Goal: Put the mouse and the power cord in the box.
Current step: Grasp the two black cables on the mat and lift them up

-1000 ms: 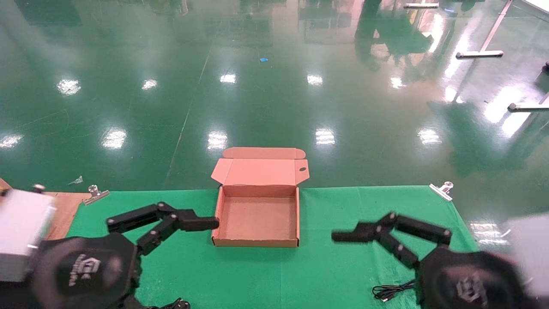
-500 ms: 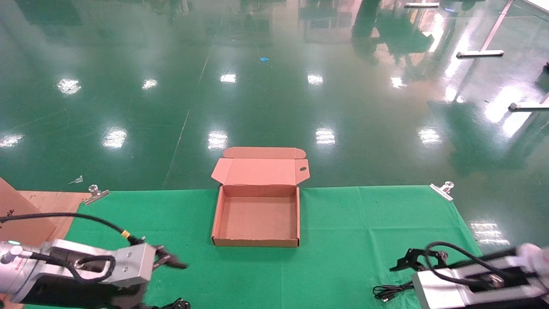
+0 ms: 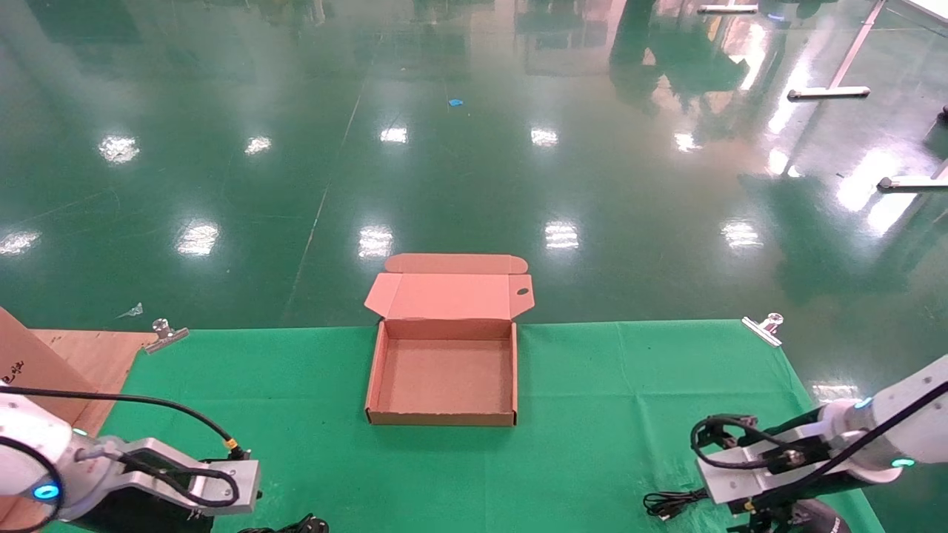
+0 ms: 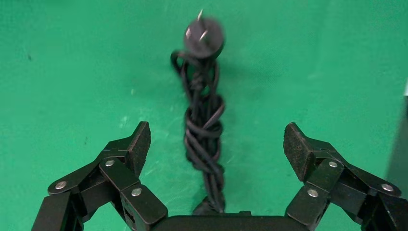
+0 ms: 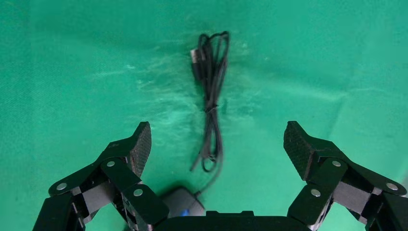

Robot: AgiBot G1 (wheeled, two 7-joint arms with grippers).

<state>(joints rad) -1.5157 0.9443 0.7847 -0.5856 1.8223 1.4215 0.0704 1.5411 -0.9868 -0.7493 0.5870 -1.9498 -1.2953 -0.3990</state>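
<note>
The box [image 3: 443, 376] lies open on the middle of the green cloth, its lid [image 3: 448, 295] folded back and its inside bare. In the left wrist view the power cord [image 4: 204, 130] is a twisted black bundle with a round plug [image 4: 204, 38] at its far end. My left gripper [image 4: 216, 139] hangs open above it, one finger on each side. In the right wrist view the mouse [image 5: 180, 204] shows a blue spot just under the palm, and its thin cable [image 5: 210, 96] stretches away. My right gripper [image 5: 217, 139] is open over the cable.
The left arm [image 3: 178, 485] is at the front left corner, the right arm [image 3: 763, 466] at the front right. Metal clips [image 3: 164, 333] [image 3: 763, 328] pin the cloth [image 3: 592, 385] at the far corners. A brown cardboard sheet [image 3: 29, 363] leans at the left.
Both arms have drawn back from beside the box to the table's front corners and turned their grippers downward, the left over the power cord, the right over the mouse.
</note>
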